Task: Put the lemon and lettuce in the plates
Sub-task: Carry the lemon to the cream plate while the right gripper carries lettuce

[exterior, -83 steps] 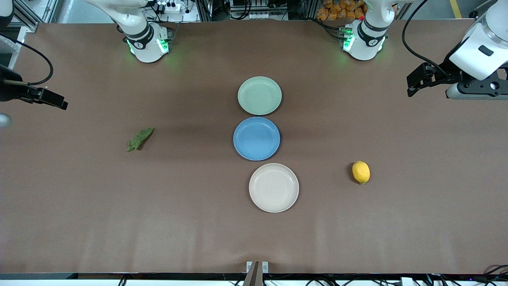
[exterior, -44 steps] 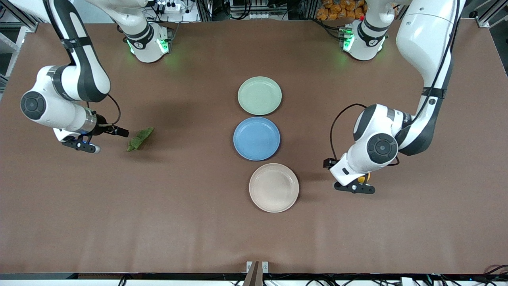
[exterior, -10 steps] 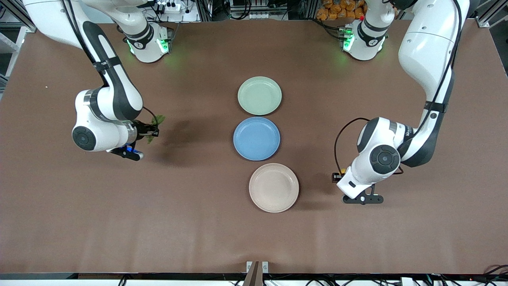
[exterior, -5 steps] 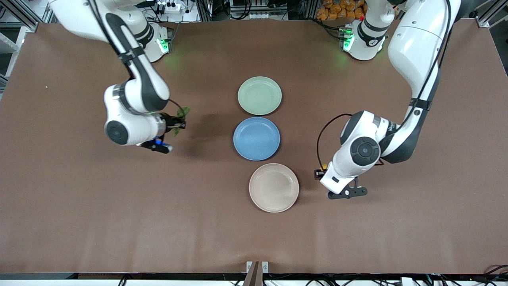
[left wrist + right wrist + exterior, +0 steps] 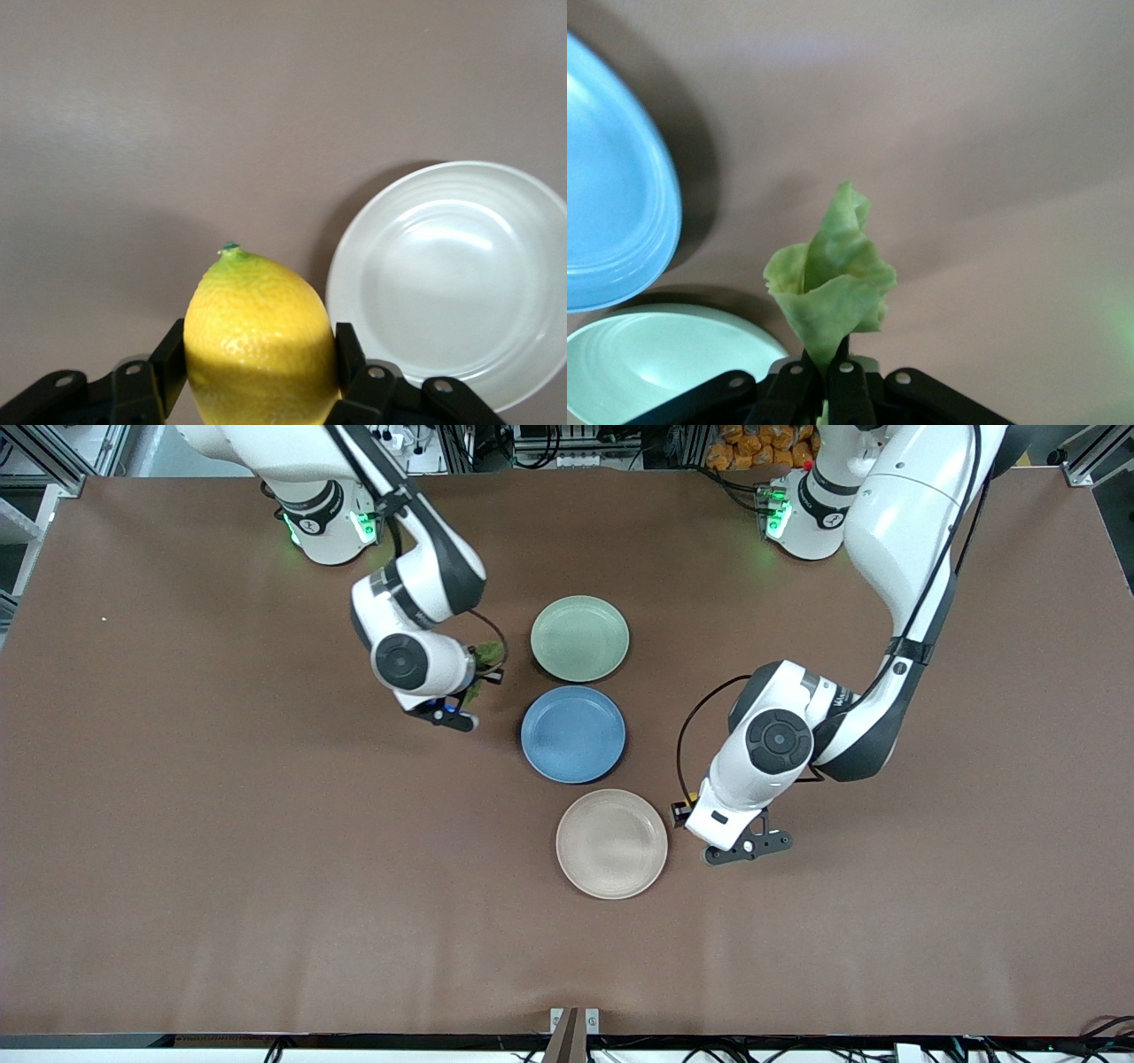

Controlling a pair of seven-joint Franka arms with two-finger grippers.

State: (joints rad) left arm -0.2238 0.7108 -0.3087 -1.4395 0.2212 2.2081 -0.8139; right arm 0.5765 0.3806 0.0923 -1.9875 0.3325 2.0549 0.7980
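My right gripper (image 5: 489,673) is shut on the lettuce (image 5: 485,661), a wrinkly green leaf, and holds it over the table just beside the pale green plate (image 5: 579,638), toward the right arm's end. In the right wrist view the lettuce (image 5: 831,288) stands up from the shut gripper (image 5: 828,367), with the pale green plate (image 5: 647,363) close by. My left gripper (image 5: 680,811) is shut on the yellow lemon (image 5: 689,808) just beside the beige-white plate (image 5: 611,843), toward the left arm's end. In the left wrist view the lemon (image 5: 259,341) fills the gripper (image 5: 259,372), with the plate (image 5: 452,283) beside it.
A blue plate (image 5: 573,734) lies between the two other plates; its rim also shows in the right wrist view (image 5: 611,212). The three plates hold nothing. The brown table (image 5: 266,868) is bare around them.
The right gripper has carried the lettuce from the right arm's end to beside the pale green plate. The left gripper has carried the lemon closer to the beige-white plate.
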